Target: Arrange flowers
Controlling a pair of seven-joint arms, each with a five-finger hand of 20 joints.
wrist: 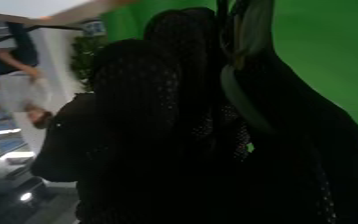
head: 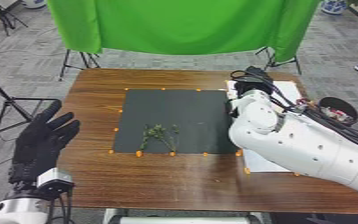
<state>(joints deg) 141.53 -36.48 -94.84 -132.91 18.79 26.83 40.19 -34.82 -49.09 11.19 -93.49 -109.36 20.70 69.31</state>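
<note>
As its arm (head: 286,142) slants inward, the right hand (head: 254,77) pinches greenery (wrist: 237,92).

Leafy sprigs (head: 157,131) on dark mat (head: 171,107), green stem (wrist: 236,95) in right hand (head: 254,77)

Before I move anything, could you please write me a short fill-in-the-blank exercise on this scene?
The cloth hanging beyond the table is coloured ____.
A stem is held in the robot's ____ hand.
Of the near and far edges of the dark mat, the sprigs lie closer to the ____ one.

Missing words: green; right; near.
</note>
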